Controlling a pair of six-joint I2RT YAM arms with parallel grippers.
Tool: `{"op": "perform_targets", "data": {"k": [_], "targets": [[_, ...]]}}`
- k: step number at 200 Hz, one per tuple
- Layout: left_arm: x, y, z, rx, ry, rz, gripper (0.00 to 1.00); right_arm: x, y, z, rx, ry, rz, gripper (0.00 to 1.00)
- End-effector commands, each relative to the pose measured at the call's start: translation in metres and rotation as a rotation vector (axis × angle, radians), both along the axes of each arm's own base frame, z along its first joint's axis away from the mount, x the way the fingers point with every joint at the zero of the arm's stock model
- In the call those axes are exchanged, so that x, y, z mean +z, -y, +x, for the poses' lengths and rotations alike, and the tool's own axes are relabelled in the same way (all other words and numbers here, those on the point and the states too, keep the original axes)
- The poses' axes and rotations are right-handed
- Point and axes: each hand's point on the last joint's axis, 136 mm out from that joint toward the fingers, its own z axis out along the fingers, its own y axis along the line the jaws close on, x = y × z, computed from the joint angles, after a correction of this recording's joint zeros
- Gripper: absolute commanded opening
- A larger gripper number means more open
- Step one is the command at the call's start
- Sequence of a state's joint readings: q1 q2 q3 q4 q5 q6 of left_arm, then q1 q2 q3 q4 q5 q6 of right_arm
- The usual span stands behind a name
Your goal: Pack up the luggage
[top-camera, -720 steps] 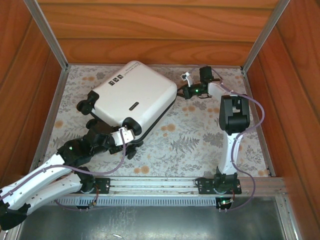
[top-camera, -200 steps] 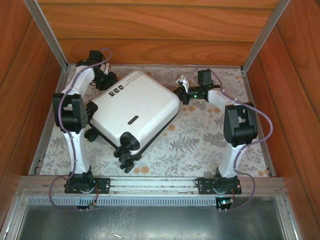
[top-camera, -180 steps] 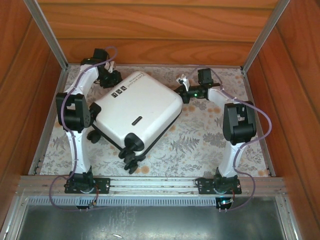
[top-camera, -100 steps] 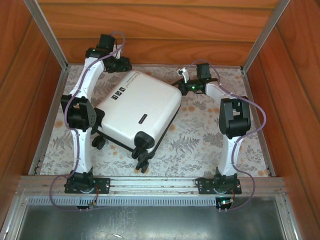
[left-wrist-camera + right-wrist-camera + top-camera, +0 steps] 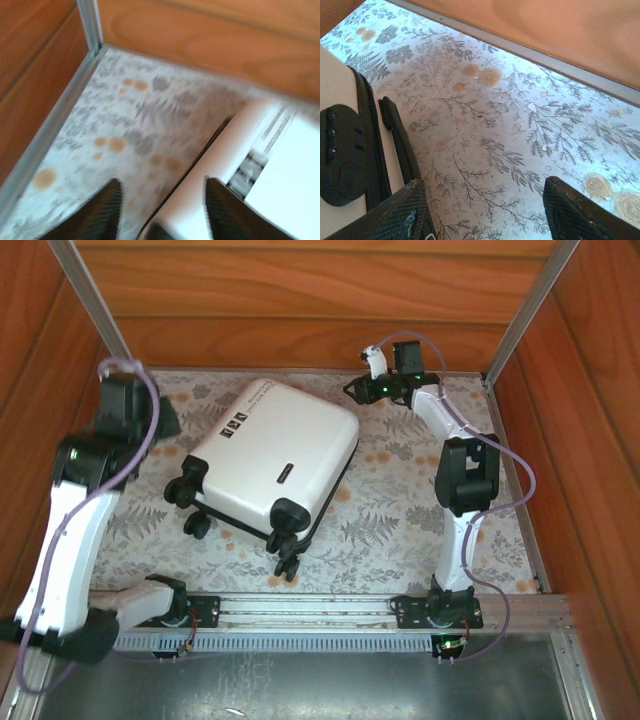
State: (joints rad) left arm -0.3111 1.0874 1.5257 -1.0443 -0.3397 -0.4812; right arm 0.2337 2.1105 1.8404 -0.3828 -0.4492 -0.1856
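Note:
The luggage [image 5: 270,450] is a white hard-shell suitcase lying shut and flat on the floral mat [image 5: 400,510], its black wheels [image 5: 185,492] toward the near left. My left gripper [image 5: 160,418] hangs open above the mat, left of the case. In the left wrist view, the left gripper [image 5: 162,210] has mat and the white shell [image 5: 280,165] showing between its fingers. My right gripper [image 5: 362,378] is open near the back wall, just off the case's right corner. In the right wrist view, the right gripper [image 5: 485,205] has only mat between its fingers, with the case's black handle [image 5: 395,135] at the left.
Wooden walls [image 5: 300,300] and metal frame posts [image 5: 100,320] box in the mat on three sides. A metal rail [image 5: 310,610] carrying both arm bases runs along the near edge. Bare mat lies right of the case.
My left arm has swung from the case's back corner out to the left and upward. My right gripper has drawn back toward the wall. The case has turned and slid slightly rightward.

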Motion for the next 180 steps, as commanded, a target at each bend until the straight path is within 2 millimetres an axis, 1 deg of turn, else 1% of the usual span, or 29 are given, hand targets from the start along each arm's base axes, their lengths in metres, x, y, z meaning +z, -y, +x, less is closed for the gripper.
{"op": "perform_targets", "data": {"k": [1,12,21,29,40,51,60,72,84,96,103,111,122,135,142,146,161,171,180], "targets": [[-0.090,0.013,-0.040,0.059,-0.318,-0.057,0.33,0.001,0.004,-0.013,-0.008,-0.104,-0.017,0.61],[-0.108,0.025,-0.057,0.033,-0.394,-0.069,0.31,0.006,-0.002,-0.018,0.036,-0.124,0.006,0.55],[-0.124,0.036,-0.065,0.006,-0.453,-0.078,0.31,0.009,-0.008,-0.022,0.069,-0.142,0.027,0.52],[-0.138,0.040,-0.071,0.012,-0.494,-0.076,0.31,0.010,-0.011,-0.025,0.087,-0.159,0.041,0.48],[-0.162,0.043,-0.075,0.024,-0.557,-0.066,0.30,0.010,-0.015,-0.029,0.112,-0.187,0.062,0.39],[-0.184,0.043,-0.075,0.041,-0.605,-0.043,0.30,0.008,-0.020,-0.034,0.132,-0.220,0.080,0.33],[-0.200,0.046,-0.073,0.038,-0.632,-0.037,0.30,0.006,-0.026,-0.040,0.159,-0.247,0.086,0.30],[-0.220,0.051,-0.065,0.029,-0.647,-0.040,0.30,0.000,-0.036,-0.050,0.198,-0.289,0.073,0.27],[-0.234,0.056,-0.052,0.014,-0.652,-0.079,0.30,-0.010,-0.046,-0.063,0.250,-0.337,0.044,0.26],[-0.243,0.057,-0.035,0.015,-0.653,-0.124,0.30,-0.020,-0.056,-0.078,0.303,-0.390,0.015,0.25],[-0.245,0.059,-0.024,0.007,-0.649,-0.147,0.30,-0.025,-0.060,-0.087,0.330,-0.422,0.002,0.23],[-0.244,0.058,-0.009,0.000,-0.635,-0.149,0.30,-0.029,-0.063,-0.097,0.362,-0.446,-0.008,0.21],[-0.236,0.060,0.017,-0.032,-0.601,-0.145,0.30,-0.034,-0.064,-0.111,0.377,-0.483,-0.008,0.18],[-0.225,0.065,0.053,-0.085,-0.570,-0.125,0.30,-0.034,-0.063,-0.124,0.371,-0.481,-0.008,0.16],[-0.218,0.069,0.075,-0.122,-0.554,-0.119,0.30,-0.028,-0.062,-0.130,0.361,-0.450,0.002,0.16],[-0.215,0.071,0.088,-0.141,-0.547,-0.122,0.30,-0.031,-0.061,-0.134,0.351,-0.447,0.004,0.16],[-0.209,0.082,0.137,-0.216,-0.530,-0.171,0.31,-0.018,-0.058,-0.151,0.335,-0.394,0.021,0.16],[-0.208,0.089,0.168,-0.253,-0.519,-0.220,0.36,-0.014,-0.055,-0.164,0.319,-0.382,0.022,0.16],[-0.203,0.095,0.197,-0.289,-0.494,-0.262,0.40,-0.014,-0.052,-0.176,0.304,-0.387,0.017,0.16]]}}
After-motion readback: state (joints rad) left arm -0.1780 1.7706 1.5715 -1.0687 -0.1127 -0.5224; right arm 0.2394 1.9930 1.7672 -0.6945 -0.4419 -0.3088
